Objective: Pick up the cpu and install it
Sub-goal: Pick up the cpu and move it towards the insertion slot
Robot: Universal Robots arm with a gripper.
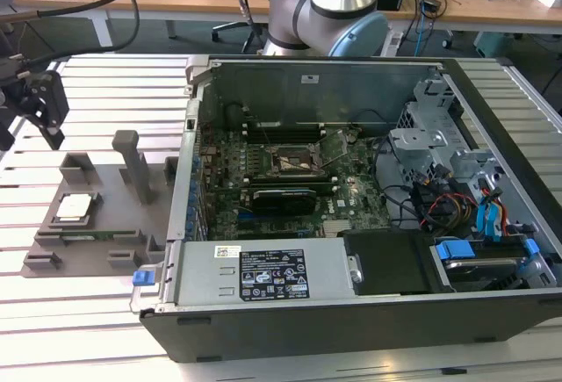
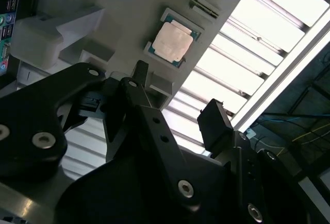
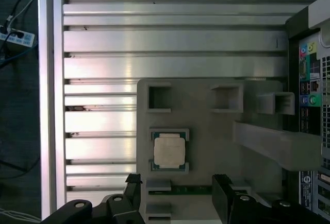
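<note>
Fingers (image 3: 133, 189) spread apart, empty, clear of cpu (image 3: 169, 151) lying flat in grey holder (image 3: 206, 131)

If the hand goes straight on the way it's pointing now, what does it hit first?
Probably the grey tray, just beside the cpu. The open hand lines up slightly off the chip, though depth is hard to judge.

Quick count, exterior view: one pale silver square cpu chip (image 1: 73, 208), one grey plastic holder tray (image 1: 110, 198), one open black desktop computer case (image 1: 351, 325), one long black rectangular card (image 1: 283, 198), one silver-and-blue robot arm (image 1: 329, 4).
</note>
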